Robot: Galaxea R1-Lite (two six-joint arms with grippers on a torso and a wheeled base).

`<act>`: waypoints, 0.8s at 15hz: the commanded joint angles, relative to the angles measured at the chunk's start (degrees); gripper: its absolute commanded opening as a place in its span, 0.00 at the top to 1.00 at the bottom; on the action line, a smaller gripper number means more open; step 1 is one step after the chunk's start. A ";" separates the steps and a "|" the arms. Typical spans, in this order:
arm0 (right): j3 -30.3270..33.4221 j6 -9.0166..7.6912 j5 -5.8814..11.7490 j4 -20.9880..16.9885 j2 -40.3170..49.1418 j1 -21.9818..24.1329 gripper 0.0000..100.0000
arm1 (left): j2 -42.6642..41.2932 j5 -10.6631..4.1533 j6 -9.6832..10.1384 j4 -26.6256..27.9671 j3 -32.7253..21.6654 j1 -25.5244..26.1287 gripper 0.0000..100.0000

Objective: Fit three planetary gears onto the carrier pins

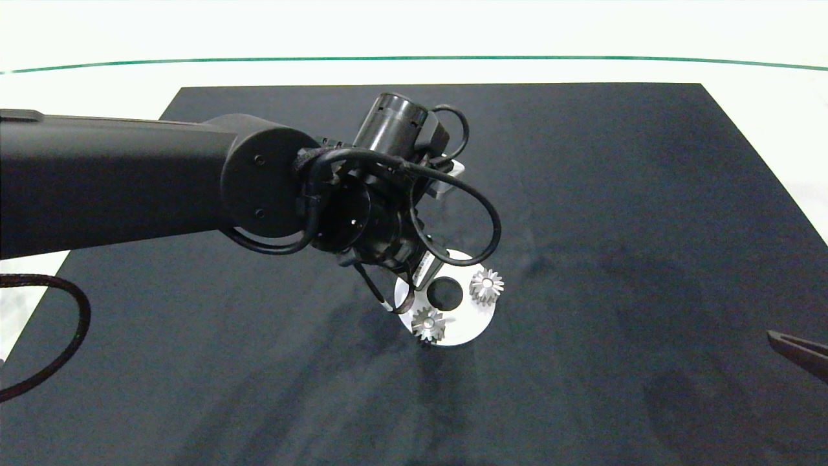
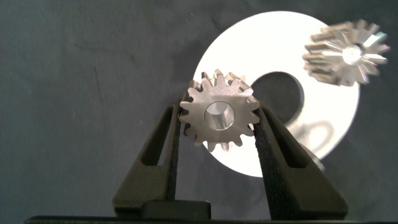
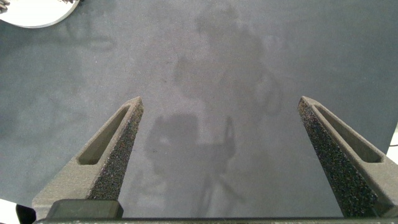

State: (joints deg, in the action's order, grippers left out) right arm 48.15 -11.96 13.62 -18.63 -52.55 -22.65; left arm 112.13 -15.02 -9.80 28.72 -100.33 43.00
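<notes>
In the left wrist view my left gripper (image 2: 217, 124) is shut on a silvery planetary gear (image 2: 217, 117), held flat over the rim of the white disc (image 2: 261, 43). A pale round face shows inside the gear's hole; I cannot tell whether that is a carrier pin. A second gear (image 2: 345, 53) sits on the disc beyond its central hole. From above, two gears (image 1: 486, 285) (image 1: 429, 323) stand on the disc (image 1: 469, 317), and their pins are covered. The left wrist (image 1: 362, 213) hides the held gear there. My right gripper (image 3: 227, 149) is open over bare mat.
A dark mat (image 1: 614, 194) covers the white table (image 1: 129, 71), which carries a green line at the back. The right gripper (image 1: 799, 353) is parked at the mat's right edge. A black cable (image 1: 65, 336) loops at the left. A sliver of the disc (image 3: 31, 12) shows in the right wrist view.
</notes>
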 commanded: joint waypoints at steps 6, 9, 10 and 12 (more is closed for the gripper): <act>0.01 -0.08 0.09 -0.09 0.00 -0.03 0.00 | 2.04 -0.10 -0.48 0.28 -1.62 -1.42 0.90; 0.01 -0.08 0.09 -0.09 0.08 -0.03 0.00 | 2.04 -0.10 -0.48 0.37 -1.45 -1.25 0.90; 0.01 -0.08 0.09 -0.09 0.08 -0.03 0.00 | 1.95 -0.10 -0.39 0.37 -1.45 -1.25 0.90; 0.01 -0.08 0.09 -0.09 0.08 -0.03 0.00 | 1.78 -0.10 -0.39 0.46 -1.27 -0.98 0.90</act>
State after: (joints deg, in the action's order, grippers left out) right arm 48.15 -11.93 13.64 -18.63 -52.53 -22.65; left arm 113.88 -15.04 -10.11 28.90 -101.66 41.86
